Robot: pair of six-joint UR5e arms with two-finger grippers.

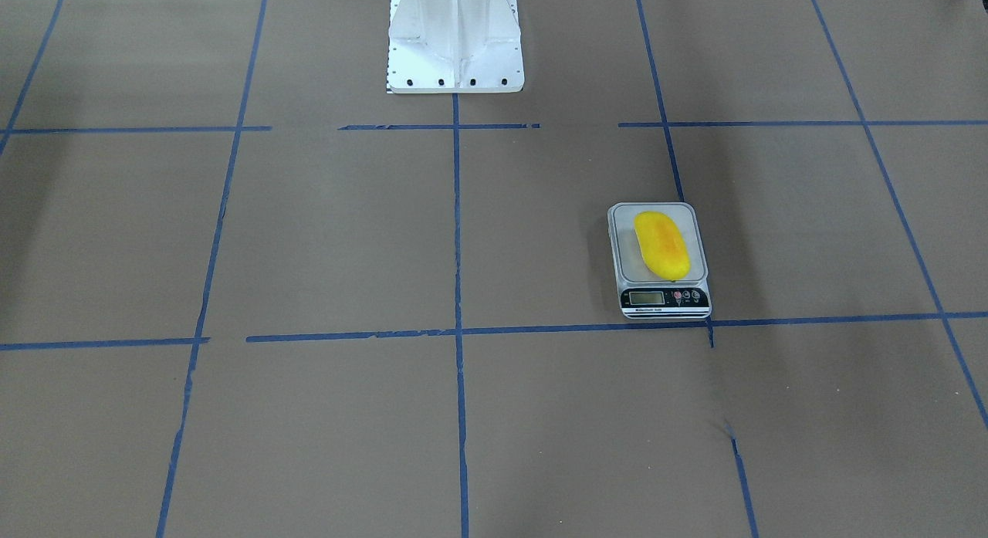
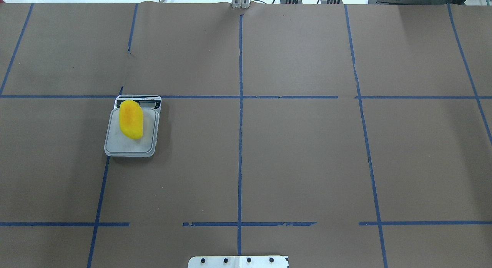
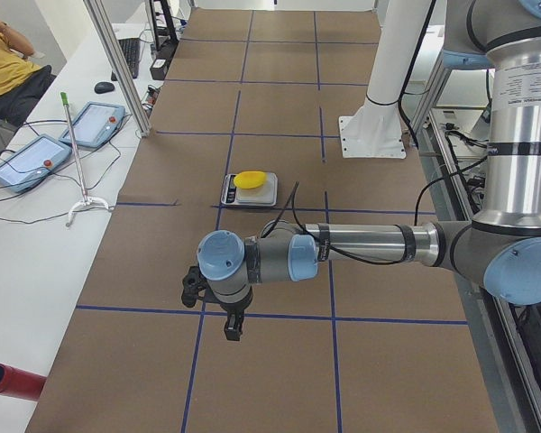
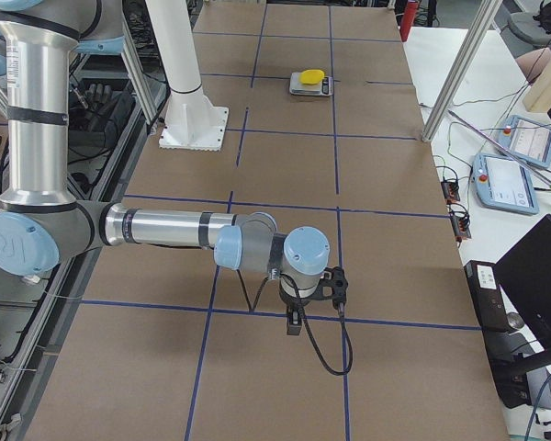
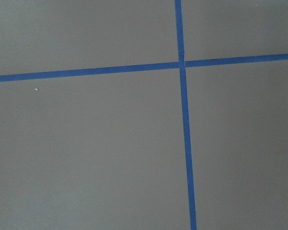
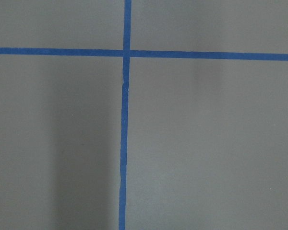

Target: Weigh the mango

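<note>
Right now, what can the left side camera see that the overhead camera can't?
Only the left side view: the robot's left arm with its tool hanging over the brown table, plus a person in yellow and two tablets. Only the overhead view: the orange blush on the mango. Both: the mango lying on the grey scale, with no arm touching it.

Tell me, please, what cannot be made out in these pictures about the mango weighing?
- Scale display: digits too small in the front-facing view; in the overhead view the mango covers part of it.
- Left gripper: seen only in the exterior left view, too small; open or shut unclear.
- Right gripper: same, exterior right view only.
</note>
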